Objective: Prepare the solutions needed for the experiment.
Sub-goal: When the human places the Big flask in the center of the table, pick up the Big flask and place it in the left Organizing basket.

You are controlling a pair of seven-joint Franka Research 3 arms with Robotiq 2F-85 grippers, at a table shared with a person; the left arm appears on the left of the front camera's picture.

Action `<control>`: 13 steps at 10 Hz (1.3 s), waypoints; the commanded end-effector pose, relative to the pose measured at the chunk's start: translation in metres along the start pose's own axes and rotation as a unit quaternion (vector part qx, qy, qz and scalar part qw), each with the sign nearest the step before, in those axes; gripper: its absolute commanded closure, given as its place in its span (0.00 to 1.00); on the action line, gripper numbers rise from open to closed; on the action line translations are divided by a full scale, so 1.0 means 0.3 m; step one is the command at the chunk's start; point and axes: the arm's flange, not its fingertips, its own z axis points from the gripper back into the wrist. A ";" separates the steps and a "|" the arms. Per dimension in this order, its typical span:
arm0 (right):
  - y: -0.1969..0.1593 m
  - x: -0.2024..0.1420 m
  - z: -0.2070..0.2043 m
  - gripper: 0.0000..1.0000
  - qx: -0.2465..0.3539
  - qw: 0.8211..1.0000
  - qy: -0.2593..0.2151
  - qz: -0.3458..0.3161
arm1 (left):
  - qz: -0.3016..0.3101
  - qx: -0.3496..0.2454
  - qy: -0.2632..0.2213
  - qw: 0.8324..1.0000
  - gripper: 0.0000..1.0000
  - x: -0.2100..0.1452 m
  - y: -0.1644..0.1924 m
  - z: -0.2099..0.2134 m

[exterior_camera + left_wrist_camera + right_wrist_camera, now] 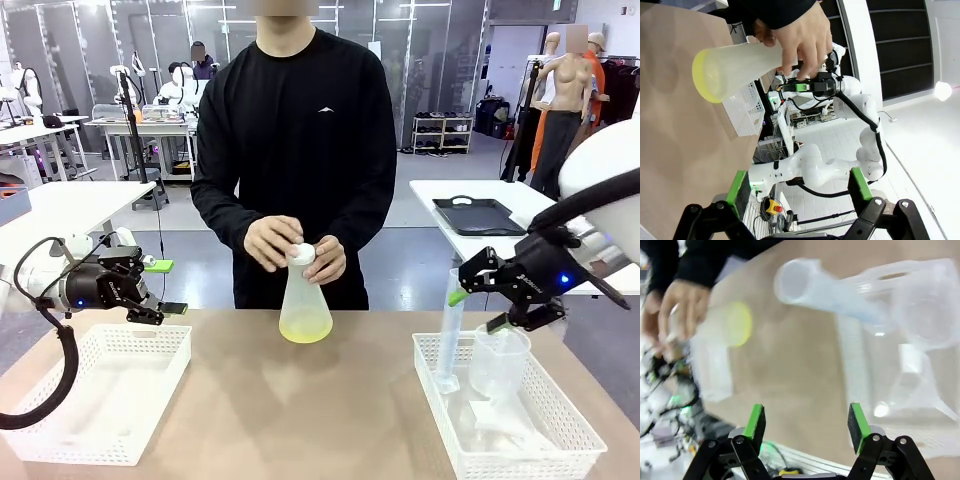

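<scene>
Solutions (pixel 305 330) pool at twelve o'clock; your left tool (pixel 165 287) at nine and right tool (pixel 476 311) at three gape empty.

no word, number or sign can be read here. the person at the far side of the counter (pixel 350 400) wears a black top (pixel 300 160) with a small white mark (pixel 327 110) on the chest; it looks like a shape, not letters. on the right, the dark body of the right claw (pixel 476 311) carries a faint line of pale print (pixel 527 284), too small to make out.
</scene>
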 end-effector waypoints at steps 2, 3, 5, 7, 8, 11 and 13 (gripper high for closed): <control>-0.114 0.008 -0.036 0.17 0.140 0.985 0.099 0.017 | -0.005 -0.006 -0.006 1.000 0.00 0.004 -0.008 -0.006; -0.133 0.029 -0.039 0.17 0.186 0.973 0.130 0.032 | -0.005 -0.006 -0.006 1.000 0.00 0.004 -0.008 -0.006; -0.168 0.055 -0.061 0.17 0.273 0.948 0.153 0.052 | -0.005 -0.006 -0.006 1.000 0.00 0.004 -0.008 -0.006; -0.195 0.052 -0.083 0.17 0.334 0.929 0.130 0.098 | -0.005 -0.006 -0.006 1.000 0.00 0.004 -0.008 -0.006; -0.203 0.052 -0.095 0.17 0.356 0.922 0.109 0.109 | -0.005 -0.006 -0.006 1.000 0.00 0.004 -0.008 -0.006; -0.219 0.053 -0.116 0.17 0.387 0.914 0.086 0.085 | -0.005 -0.006 -0.006 1.000 0.00 0.004 -0.008 -0.006; -0.214 0.055 -0.122 0.17 0.383 0.916 0.106 0.051 | -0.005 -0.006 -0.006 1.000 0.00 0.004 -0.008 -0.006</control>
